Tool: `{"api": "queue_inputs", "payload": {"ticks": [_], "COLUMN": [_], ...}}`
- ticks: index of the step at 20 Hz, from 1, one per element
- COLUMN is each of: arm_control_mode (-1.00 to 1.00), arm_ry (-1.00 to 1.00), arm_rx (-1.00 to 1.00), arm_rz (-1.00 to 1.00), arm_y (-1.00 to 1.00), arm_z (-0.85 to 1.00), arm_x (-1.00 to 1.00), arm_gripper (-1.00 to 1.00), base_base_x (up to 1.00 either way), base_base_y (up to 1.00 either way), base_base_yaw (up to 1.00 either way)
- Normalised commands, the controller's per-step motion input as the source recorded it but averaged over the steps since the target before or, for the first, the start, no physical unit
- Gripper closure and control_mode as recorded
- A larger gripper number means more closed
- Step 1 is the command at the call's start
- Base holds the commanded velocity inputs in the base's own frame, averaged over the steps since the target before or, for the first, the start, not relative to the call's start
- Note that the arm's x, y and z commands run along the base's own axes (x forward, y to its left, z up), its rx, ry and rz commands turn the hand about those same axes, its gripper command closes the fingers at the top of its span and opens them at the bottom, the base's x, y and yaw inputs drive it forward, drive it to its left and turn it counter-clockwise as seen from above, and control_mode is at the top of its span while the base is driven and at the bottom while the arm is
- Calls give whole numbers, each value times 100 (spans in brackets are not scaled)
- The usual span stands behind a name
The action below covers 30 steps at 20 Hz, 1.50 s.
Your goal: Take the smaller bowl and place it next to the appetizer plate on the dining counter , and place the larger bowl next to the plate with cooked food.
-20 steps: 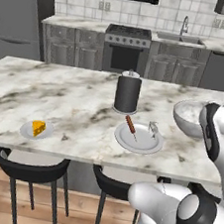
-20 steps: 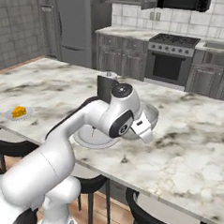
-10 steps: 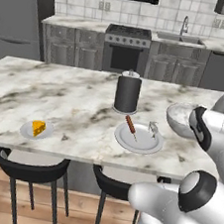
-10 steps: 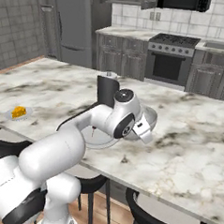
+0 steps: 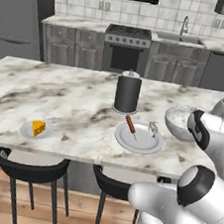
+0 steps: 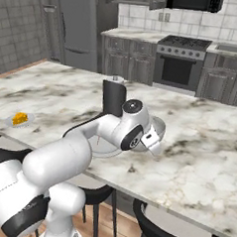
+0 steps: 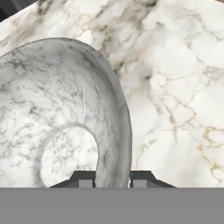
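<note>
The two-finger gripper (image 7: pixel 113 177) is clamped on the rim of the big deep marble-grey bowl (image 5: pixel 180 124), carried just beside (right of) the white plate with the sausage (image 5: pixel 138 137) on the veined marble counter (image 5: pixel 60 102).

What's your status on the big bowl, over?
Claw shut on big bowl rim. Bowl beside food plate. Dark canister behind plate.

It was a home kitchen: a stove (image 5: pixel 126 50) and sink (image 5: pixel 179 38) stood at the top, bar stools (image 5: pixel 29 169) lower left under a marble dining counter (image 5: pixel 60 102).
</note>
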Motion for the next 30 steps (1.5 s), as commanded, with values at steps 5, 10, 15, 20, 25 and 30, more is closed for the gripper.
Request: {"api": "queue_inputs", "payload": {"ticks": [5,10,15,20,25,30], "arm_control_mode": [-100,-100,-100,-100,-100,-100], "arm_ry": [0,0,0,0,0,0], "arm_rx": [0,0,0,0,0,0], "arm_rz": [1,2,2,3,3,3], "arm_y": [0,-1,-6,-13,-13,-14], "arm_z": [-15,-27,-29,-25,-25,-23], "arm_x": [3,12,19,19,19,18], "arm_gripper": [100,100,100,100,100,100], "base_base_x": [0,0,0,0,0,0], "base_base_y": [0,0,0,0,0,0], "base_base_yaw": [0,0,0,0,0,0]}}
